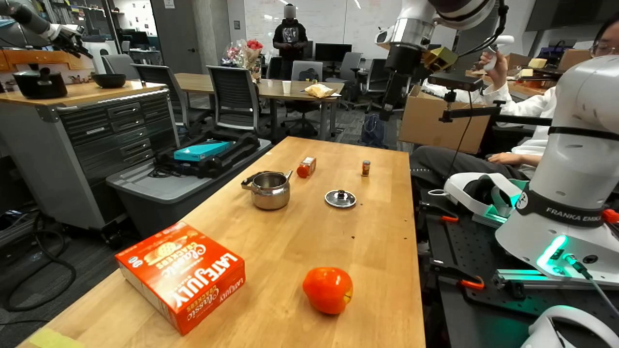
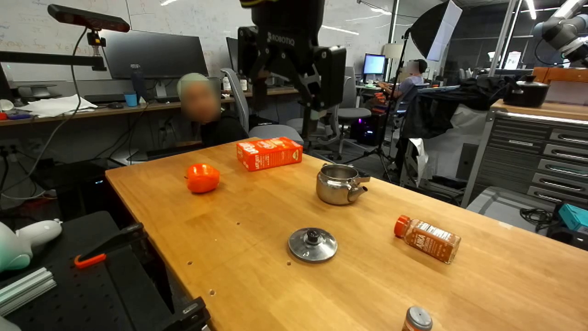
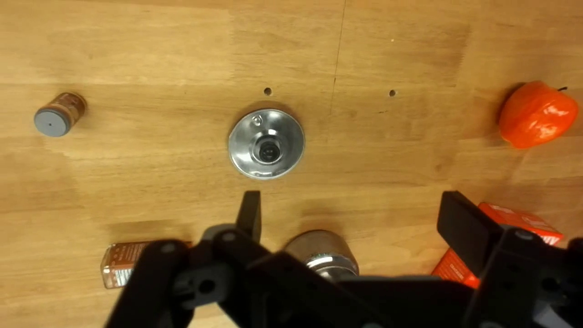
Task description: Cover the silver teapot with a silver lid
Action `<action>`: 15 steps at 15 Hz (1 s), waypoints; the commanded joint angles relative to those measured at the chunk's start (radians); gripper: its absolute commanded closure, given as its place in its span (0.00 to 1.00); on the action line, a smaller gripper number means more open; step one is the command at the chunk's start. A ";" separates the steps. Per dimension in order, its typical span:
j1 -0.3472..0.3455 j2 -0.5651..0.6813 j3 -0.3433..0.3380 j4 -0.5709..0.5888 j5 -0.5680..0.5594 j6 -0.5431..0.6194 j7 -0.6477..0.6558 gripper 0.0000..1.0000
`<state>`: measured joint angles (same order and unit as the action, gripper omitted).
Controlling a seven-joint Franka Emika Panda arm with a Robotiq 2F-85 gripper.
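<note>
The silver teapot (image 1: 271,194) stands uncovered on the wooden table, and it shows with its spout and handle in an exterior view (image 2: 337,186). In the wrist view the teapot (image 3: 324,253) is partly hidden behind the gripper. The silver lid (image 1: 340,198) lies flat on the table beside the teapot, with its dark knob up. The lid also shows in an exterior view (image 2: 313,245) and in the wrist view (image 3: 266,143), just beyond the left fingertip. My gripper (image 3: 350,200) is open and empty, high above the table; both exterior views show it in the air (image 1: 390,99) (image 2: 291,94).
A red cracker box (image 1: 186,275) and an orange-red vegetable (image 1: 329,290) are at one end of the table. A spice bottle (image 2: 429,238) lies on its side near the teapot. A small grey-capped jar (image 3: 61,114) stands near the lid.
</note>
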<state>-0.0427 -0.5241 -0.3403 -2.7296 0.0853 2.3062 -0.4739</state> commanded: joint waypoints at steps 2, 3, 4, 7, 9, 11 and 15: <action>-0.011 0.106 0.025 0.013 -0.007 0.070 -0.007 0.00; -0.011 0.134 0.028 0.003 -0.010 0.117 -0.010 0.00; -0.012 0.159 0.031 0.001 -0.014 0.150 -0.009 0.00; -0.006 0.248 0.033 0.005 -0.007 0.226 -0.018 0.00; 0.001 0.288 0.029 0.008 0.010 0.255 -0.051 0.00; -0.001 0.321 0.034 0.011 0.011 0.273 -0.069 0.00; -0.004 0.370 0.056 0.023 0.011 0.301 -0.071 0.00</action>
<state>-0.0401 -0.1963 -0.3106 -2.7310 0.0821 2.5791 -0.5232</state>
